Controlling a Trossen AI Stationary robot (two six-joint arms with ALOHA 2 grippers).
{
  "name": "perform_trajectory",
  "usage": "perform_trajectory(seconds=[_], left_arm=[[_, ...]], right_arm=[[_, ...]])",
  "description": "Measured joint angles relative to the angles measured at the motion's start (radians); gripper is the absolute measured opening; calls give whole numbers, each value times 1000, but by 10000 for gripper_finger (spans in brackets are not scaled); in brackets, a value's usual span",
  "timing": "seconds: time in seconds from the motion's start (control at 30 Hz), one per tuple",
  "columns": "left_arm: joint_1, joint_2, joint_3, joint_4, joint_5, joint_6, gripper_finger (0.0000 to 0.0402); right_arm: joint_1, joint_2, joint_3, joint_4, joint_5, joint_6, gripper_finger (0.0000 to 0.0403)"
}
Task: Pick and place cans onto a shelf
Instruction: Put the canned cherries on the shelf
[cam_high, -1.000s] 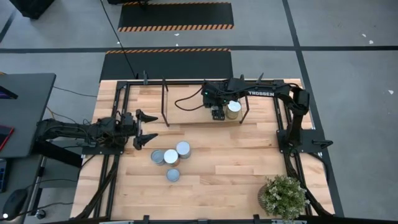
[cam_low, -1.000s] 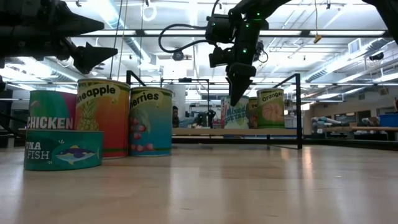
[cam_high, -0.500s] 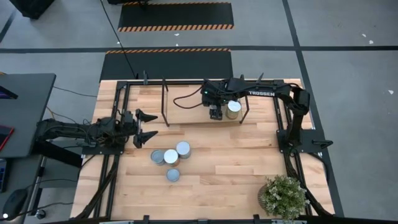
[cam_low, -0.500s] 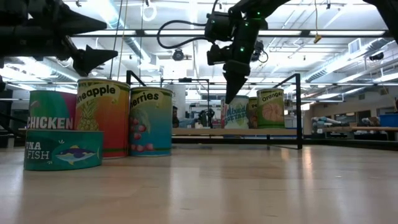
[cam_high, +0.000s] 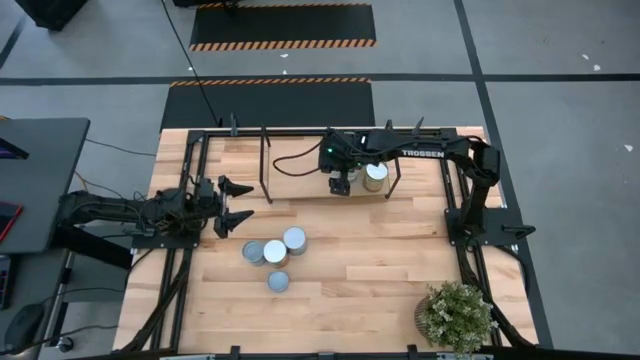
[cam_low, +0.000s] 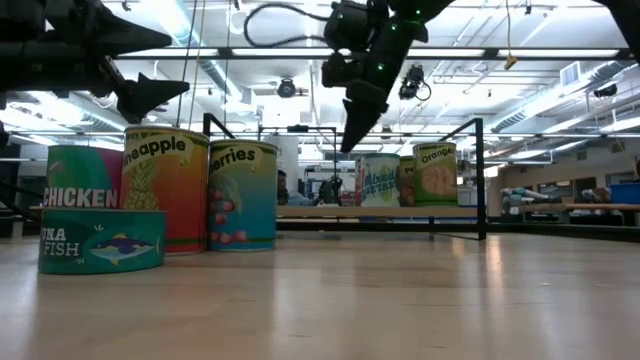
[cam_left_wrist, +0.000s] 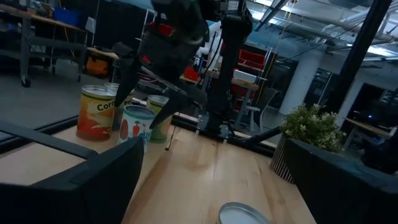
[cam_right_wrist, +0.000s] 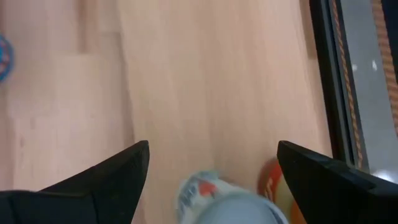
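Note:
Four cans (cam_low: 437, 172) stand on the shelf (cam_high: 300, 178), a light board with black posts at the table's far side; one silver lid (cam_high: 375, 174) shows in the high view. Several more cans (cam_high: 275, 252) stand on the table in front of it, and in the low view they show as labelled tins (cam_low: 165, 188). My right gripper (cam_high: 341, 186) hangs open and empty above the shelf, just left of the shelf cans (cam_right_wrist: 205, 194). My left gripper (cam_high: 240, 206) is open and empty at the table's left, beside the table cans.
A potted plant (cam_high: 456, 315) stands at the table's near right corner. Black frame rails (cam_high: 455, 215) run along the table's left and right sides. The shelf's upright posts (cam_high: 266, 165) stand around the board. Bare tabletop (cam_high: 380, 270) lies between the cans and the plant.
My right gripper has risen above the shelf and gone a little toward the table's left edge, away from the cans standing on the board. The cans have stayed where they were.

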Motion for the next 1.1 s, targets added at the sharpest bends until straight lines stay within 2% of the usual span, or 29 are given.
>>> perform_trajectory(seconds=[0.27, 0.57, 0.97, 1.1], left_arm=[[0, 0, 0, -8, 0, -43, 393], [0, 0, 0, -4, 0, -43, 393], [0, 0, 0, -3, 0, -47, 393], [0, 0, 0, -8, 1, -115, 393]], right_arm=[[46, -20, 0, 85, -17, -68, 362], [122, 2, 0, 204, -33, -31, 362], [177, 8, 0, 159, -41, 31, 362], [209, 35, 0, 148, -104, 42, 362]])
